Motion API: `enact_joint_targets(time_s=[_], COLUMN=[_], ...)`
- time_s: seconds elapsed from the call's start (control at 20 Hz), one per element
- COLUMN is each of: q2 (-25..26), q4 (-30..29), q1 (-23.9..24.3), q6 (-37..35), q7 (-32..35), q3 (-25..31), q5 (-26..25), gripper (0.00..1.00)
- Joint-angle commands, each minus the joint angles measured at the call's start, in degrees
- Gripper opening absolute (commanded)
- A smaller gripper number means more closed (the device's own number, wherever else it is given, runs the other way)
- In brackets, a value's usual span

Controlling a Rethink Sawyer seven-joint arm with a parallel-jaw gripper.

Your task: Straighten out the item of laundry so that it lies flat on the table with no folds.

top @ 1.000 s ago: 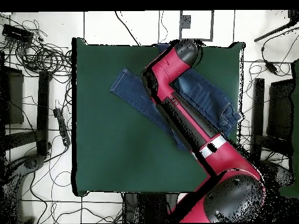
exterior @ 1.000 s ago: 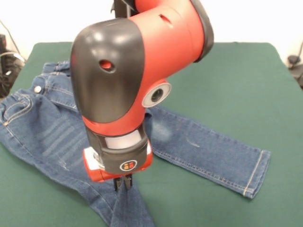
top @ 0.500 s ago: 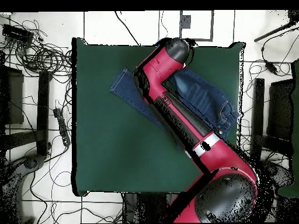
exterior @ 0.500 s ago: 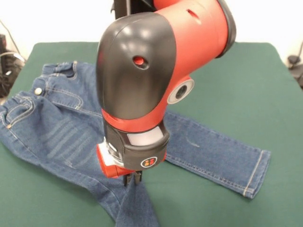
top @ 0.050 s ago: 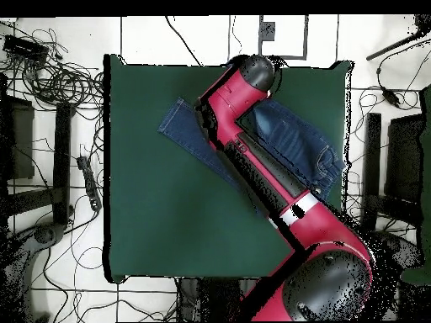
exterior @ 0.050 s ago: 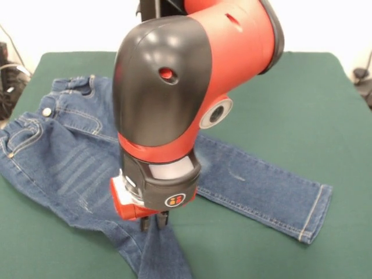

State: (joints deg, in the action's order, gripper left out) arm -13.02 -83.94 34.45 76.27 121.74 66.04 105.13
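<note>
Dark green felt covers the worktop [exterior @ 0.050 s ago: 302, 87], which fills both views, with white floor and loose cables round its edges in the overhead view. Nearest the front camera, one leg of the jeans [exterior @ 0.050 s ago: 70, 168] runs off the lower edge of the picture, directly beneath the tool [exterior @ 0.050 s ago: 154, 221]. The tool's dark tips are slightly apart and pressed down on the denim of that leg; whether any cloth is pinched between them cannot be told. Right of the tool, the other leg lies flat and stretches away to a hemmed cuff. Left of the tool and farther back, the thigh shows faded whitish streaks, and beyond it the waistband with its brass button lies near the worktop's far left corner, slightly rumpled. Above the tool rises the red and black arm [exterior @ 0.050 s ago: 186, 87], hiding the crotch of the jeans in both views
</note>
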Motion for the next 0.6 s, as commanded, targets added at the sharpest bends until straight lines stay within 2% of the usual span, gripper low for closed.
enact_joint_targets(time_s=[0.05, 0.35, 0.6], q2=[4.0, 3.94, 5.12], q4=[-1.28, -1.24, -0.95], q1=[0.13, 0.1, 0.5], q6=[-3.34, -2.32, -4.31], q7=[-11.38, -11.47, -11.85], q3=[-2.31, -2.68, -1.98], q5=[2.84, 2.64, 2.32], gripper=[1.0, 1.0, 1.0])
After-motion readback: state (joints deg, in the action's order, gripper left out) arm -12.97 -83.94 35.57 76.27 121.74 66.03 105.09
